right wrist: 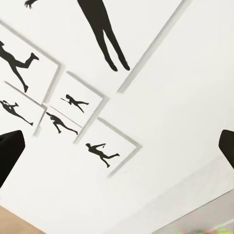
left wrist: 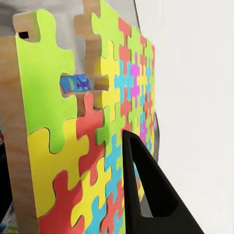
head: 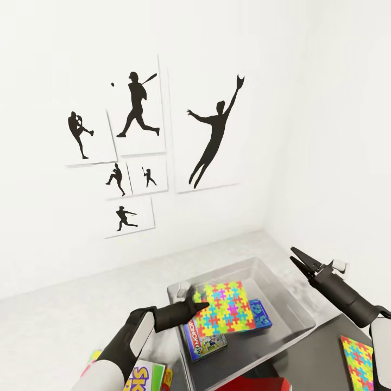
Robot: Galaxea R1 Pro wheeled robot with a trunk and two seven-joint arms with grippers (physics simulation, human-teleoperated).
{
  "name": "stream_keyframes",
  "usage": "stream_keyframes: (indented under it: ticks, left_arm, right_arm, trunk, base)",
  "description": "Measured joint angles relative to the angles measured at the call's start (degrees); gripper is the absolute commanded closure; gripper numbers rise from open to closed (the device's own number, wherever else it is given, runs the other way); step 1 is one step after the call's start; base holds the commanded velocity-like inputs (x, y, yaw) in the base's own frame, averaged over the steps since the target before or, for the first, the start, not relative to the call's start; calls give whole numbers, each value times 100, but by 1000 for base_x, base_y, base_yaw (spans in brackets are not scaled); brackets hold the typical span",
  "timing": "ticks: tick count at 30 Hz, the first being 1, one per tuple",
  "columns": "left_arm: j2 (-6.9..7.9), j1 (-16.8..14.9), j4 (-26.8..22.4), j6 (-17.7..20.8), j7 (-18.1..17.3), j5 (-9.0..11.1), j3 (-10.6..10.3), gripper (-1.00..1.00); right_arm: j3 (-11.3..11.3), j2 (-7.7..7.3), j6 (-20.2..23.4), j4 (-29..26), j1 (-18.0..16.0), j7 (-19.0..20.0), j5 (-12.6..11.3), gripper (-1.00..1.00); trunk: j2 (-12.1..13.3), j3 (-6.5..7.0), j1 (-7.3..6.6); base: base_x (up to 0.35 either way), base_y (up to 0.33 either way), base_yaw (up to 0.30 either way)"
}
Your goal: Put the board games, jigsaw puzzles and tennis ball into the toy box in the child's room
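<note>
A grey toy box (head: 296, 310) stands below me. Inside it lie a blue Monopoly board game (head: 203, 339) and another blue box (head: 259, 315). A bright multicoloured jigsaw puzzle (head: 227, 306) rests tilted over them, and my left gripper (head: 196, 302) is shut on its near edge. In the left wrist view the jigsaw puzzle (left wrist: 102, 146) stands right against one black finger (left wrist: 146, 195). A second jigsaw puzzle (head: 358, 361) lies on the dark table (head: 326, 353) at the right. My right gripper (head: 296, 259) hovers open above the box's right side, holding nothing. The tennis ball is out of view.
A colourful board game (head: 144, 377) pokes in at the lower left beside my left arm. Framed baseball silhouettes (head: 138, 108) hang on the white wall behind the box. The room's corner is close behind the right gripper.
</note>
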Motion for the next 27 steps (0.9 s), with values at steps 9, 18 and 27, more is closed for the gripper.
stream_keyframes:
  ticks: [9,18,27]
  left_arm:
    - [0,0,139,38,349,587,0,100]
    - [0,0,146,40,377,615,0,100]
    - [0,0,146,56,377,613,1,-100]
  right_arm:
    - [12,49,-83,0,0,8,7,-100]
    - [21,52,-86,0,0,9,7,-100]
    - [22,53,-86,0,1,8,7,-100]
  trunk:
    - [0,0,0]
    - [0,0,0]
    - [0,0,0]
  base:
    - [0,0,0]
    - [0,0,0]
    - [0,0,0]
